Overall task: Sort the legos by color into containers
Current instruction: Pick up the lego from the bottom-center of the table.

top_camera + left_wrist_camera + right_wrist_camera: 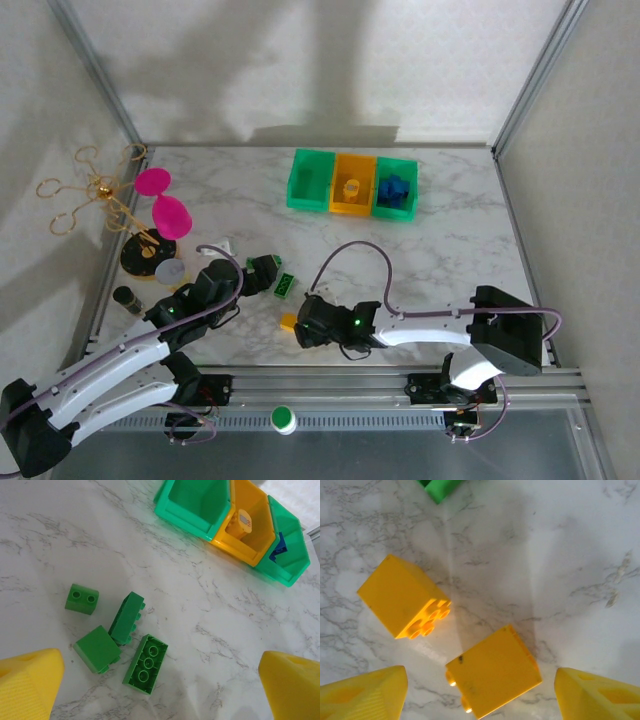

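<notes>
2 yellow-orange legos are lying on the marble desk under the right gripper. Its jaws are standing wide apart, released, and straddling the nearer brick without touching it. That is looking like a lineup for a pinch across the brick's flat sides, since it is sitting between the fingers.

4 green legos are sitting bunched ahead of the left gripper. 1 is flipped and showing its hollow underside, and 2 are touching. Those jaws are also hanging released, gripping nothing, and are probably lining up on a target.

Both arms are working near the front of the desk, well apart from the containers at the back, so any grab is going to need a long carry.

- **Left green bin**: showing nothing inside from the left wrist.
- **Middle yellow-orange bin**: holding 1 yellow brick.
- **Right green bin**: holding blue legos, apparently serving as the blue slot.

Pink goblets are sitting off to the left and are not part of the sort.
</notes>
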